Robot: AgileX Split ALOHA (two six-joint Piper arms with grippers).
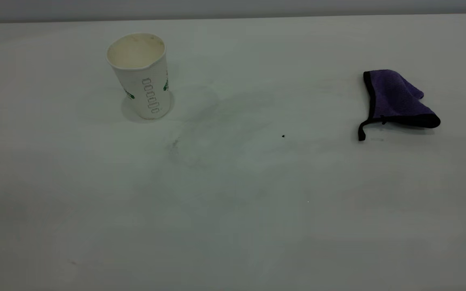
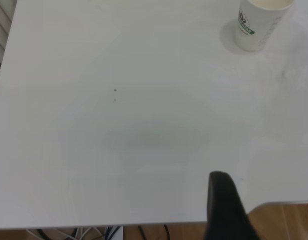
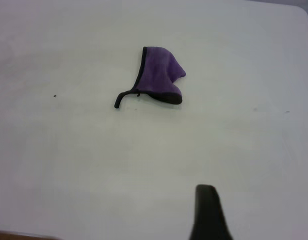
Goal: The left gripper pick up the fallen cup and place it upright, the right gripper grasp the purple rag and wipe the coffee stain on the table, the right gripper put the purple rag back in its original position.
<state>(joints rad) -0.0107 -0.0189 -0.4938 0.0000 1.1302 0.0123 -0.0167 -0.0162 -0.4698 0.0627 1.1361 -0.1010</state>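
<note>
The white paper cup (image 1: 142, 76) with green print stands upright on the table (image 1: 233, 210) at the back left; it also shows in the left wrist view (image 2: 256, 22). The purple rag (image 1: 397, 101) lies crumpled at the right, its black loop toward the front; the right wrist view shows it too (image 3: 160, 76). No dark brown blot shows, only a faint brownish smear (image 1: 174, 143) right of the cup. Neither gripper is in the exterior view. The left gripper (image 2: 264, 205) hangs open and empty over the table's near edge. The right gripper (image 3: 259, 210) is open and empty, well back from the rag.
A tiny black speck (image 1: 283, 136) lies mid-table between the cup and the rag. Faint curved smudges (image 1: 217, 121) mark the white surface. Floor and cables (image 2: 94, 233) show past the table edge under the left gripper.
</note>
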